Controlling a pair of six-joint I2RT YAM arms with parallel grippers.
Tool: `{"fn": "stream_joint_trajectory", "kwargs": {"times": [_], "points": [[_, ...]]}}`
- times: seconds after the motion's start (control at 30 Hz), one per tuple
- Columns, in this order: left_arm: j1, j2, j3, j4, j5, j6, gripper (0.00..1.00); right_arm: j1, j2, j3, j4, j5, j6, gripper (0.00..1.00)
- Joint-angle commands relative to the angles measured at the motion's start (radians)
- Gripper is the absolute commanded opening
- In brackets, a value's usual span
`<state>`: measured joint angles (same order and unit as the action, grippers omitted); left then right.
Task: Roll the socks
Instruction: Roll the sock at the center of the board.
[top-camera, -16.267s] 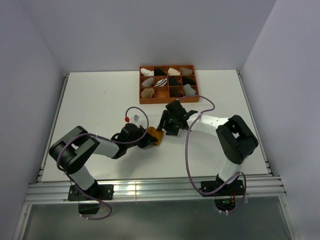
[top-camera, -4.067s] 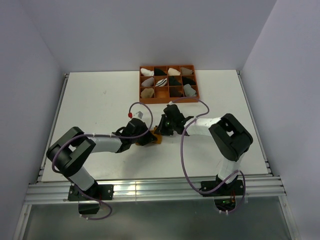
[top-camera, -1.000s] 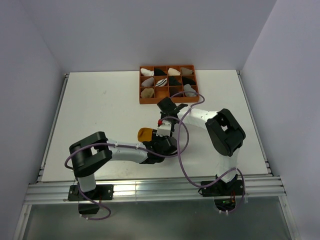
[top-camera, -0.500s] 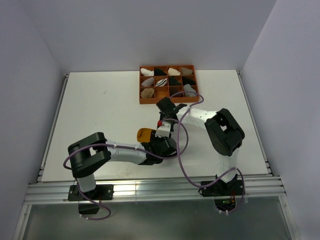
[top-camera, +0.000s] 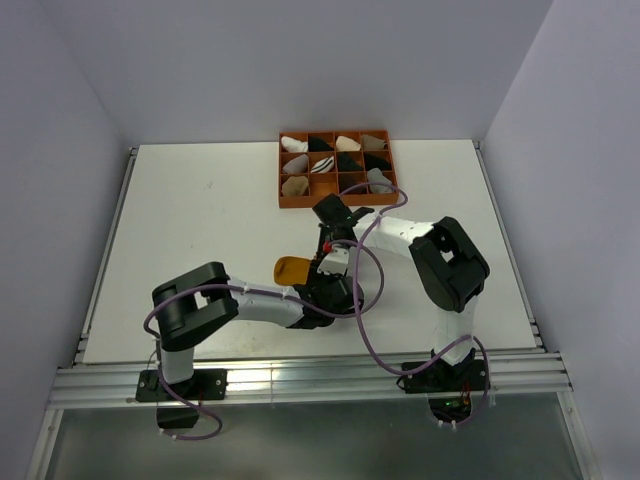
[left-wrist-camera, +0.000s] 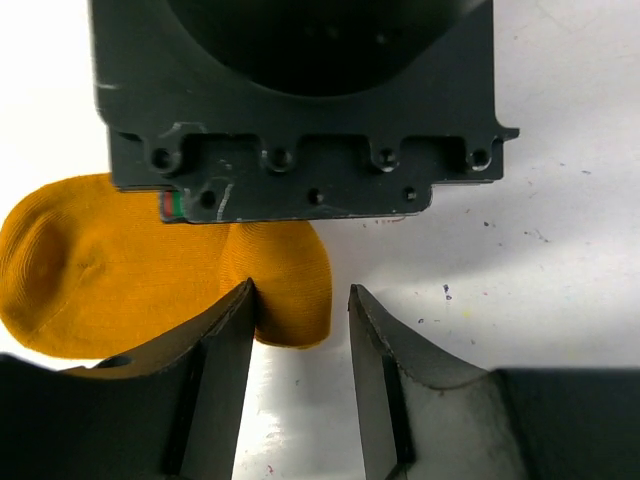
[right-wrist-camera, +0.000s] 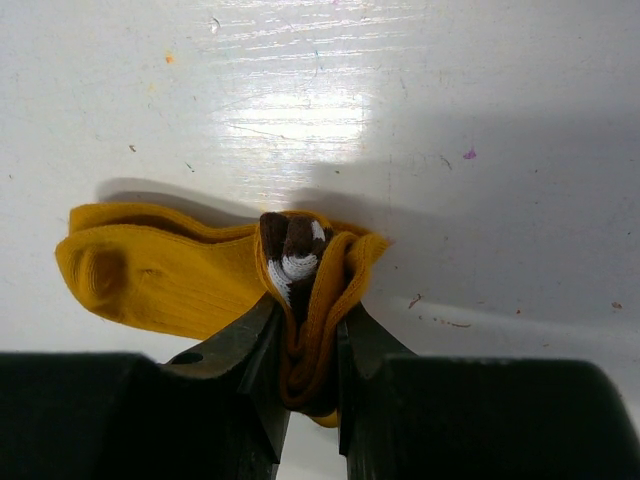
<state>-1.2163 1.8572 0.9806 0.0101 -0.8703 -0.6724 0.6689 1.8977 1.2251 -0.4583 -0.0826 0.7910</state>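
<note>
Yellow sock (top-camera: 289, 268) pinched at its cuff (right-wrist-camera: 291, 252) — right pincer (right-wrist-camera: 308, 322) clenched, left pincer (left-wrist-camera: 300, 292) released.
We see the sock lying on the desk (top-camera: 200, 220) near the middle of the top view, below the tray (top-camera: 283, 180). The right pincer grasps the bunched, striped cuff end at the bottom of its wrist frame — the left pincer's fingers stand apart, the sock's rounded edge touching the one at frame left.

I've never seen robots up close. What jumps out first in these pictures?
A mustard-yellow sock lies in the middle of the table, its bunched striped cuff pinched by the right gripper. The left gripper is open close by, at the sock's edge. Toward the far side sits an orange tray of small sock bundles.
</note>
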Motion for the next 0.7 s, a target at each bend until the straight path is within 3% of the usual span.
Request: {"fn": "stream_joint_trajectory", "kwargs": {"times": [0.0,0.37,0.47,0.67], "points": [[0.0,0.037,0.052,-0.039,-0.001,0.013,0.47,0.011,0.017,0.025,-0.006,-0.011,0.002,0.0],[0.009,0.143,0.182,-0.274,-0.082,-0.09,0.45,0.011,-0.002,-0.001,0.0,-0.028,-0.007,0.0],[0.017,0.145,0.179,-0.276,-0.07,-0.093,0.37,0.011,-0.005,0.001,-0.005,-0.028,-0.009,0.0],[0.027,0.128,0.162,-0.262,-0.032,-0.081,0.1,0.011,-0.015,-0.002,0.007,-0.042,-0.013,0.0]]}}
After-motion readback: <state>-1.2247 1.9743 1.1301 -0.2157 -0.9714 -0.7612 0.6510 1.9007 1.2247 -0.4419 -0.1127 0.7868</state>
